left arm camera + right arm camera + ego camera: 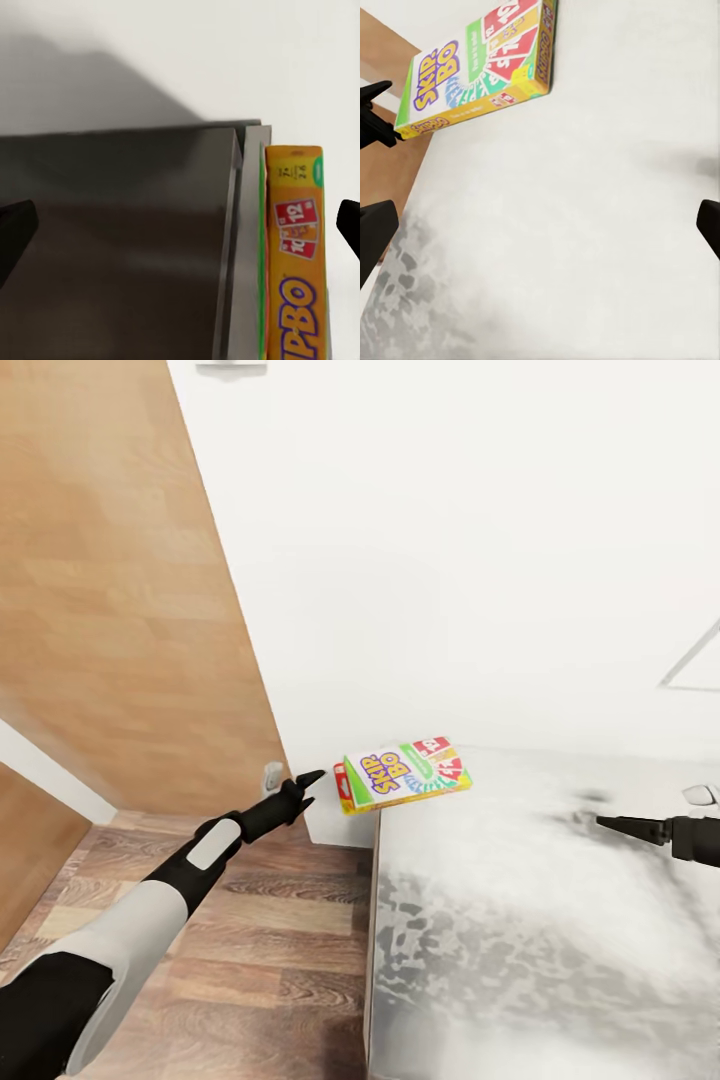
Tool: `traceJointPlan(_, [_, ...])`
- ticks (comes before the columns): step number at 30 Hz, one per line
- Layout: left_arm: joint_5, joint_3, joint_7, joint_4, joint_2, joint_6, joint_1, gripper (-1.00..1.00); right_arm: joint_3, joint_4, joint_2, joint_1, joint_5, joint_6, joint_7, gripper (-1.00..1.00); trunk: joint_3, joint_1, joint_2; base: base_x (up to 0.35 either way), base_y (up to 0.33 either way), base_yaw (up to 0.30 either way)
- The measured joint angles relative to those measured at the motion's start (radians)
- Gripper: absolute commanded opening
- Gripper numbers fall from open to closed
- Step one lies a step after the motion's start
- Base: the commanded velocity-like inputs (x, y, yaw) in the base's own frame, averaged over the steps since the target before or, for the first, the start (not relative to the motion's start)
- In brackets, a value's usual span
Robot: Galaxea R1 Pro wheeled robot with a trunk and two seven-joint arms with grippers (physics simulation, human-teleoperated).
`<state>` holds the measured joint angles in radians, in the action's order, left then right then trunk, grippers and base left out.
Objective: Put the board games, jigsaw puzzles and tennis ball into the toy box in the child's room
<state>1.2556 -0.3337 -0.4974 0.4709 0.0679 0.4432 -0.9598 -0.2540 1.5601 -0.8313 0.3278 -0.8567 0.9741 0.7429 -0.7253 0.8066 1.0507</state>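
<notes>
A green, white and red "SKIP-BO" board game [403, 774] lies flat at the far left corner of the bed [520, 920], its near end sticking out past the mattress edge. My left gripper [312, 788] is open just left of that end, not touching it. In the left wrist view the box's orange end [294, 262] lies ahead of the spread fingers [15, 232], beside the dark grey bed frame [120, 247]. My right gripper [620, 824] hovers open over the mattress, well right of the box [480, 67].
A wooden panel [120, 610] stands at the left and a white wall [450, 510] rises behind the bed. Wood floor [280, 950] runs along the bed's left side, under my left arm. A small white object [702, 794] sits at the far right.
</notes>
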Motion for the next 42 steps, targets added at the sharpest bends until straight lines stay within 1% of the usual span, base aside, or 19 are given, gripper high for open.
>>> traceJointPlan(20, [0.000, -0.004, 0.006, 0.006, -0.033, 0.000, -0.002, 1.00, 0.000, 0.000, 0.001, 0.000, -0.001, -0.001, 0.000, 1.00, 0.000, 0.000, 0.000, 0.000, 0.000, -0.014])
traceJointPlan(34, [0.001, -0.005, 0.008, 0.018, -0.039, 0.002, -0.004, 1.00, 0.000, 0.001, 0.001, 0.000, -0.001, -0.001, 0.000, 1.00, 0.000, 0.000, 0.000, 0.000, 0.000, -0.001])
traceJointPlan(42, [0.000, -0.005, 0.010, 0.021, -0.052, 0.003, -0.005, 1.00, 0.000, 0.005, 0.001, 0.000, -0.001, -0.001, 0.000, 1.00, 0.000, 0.000, 0.000, 0.000, 0.000, 0.000])
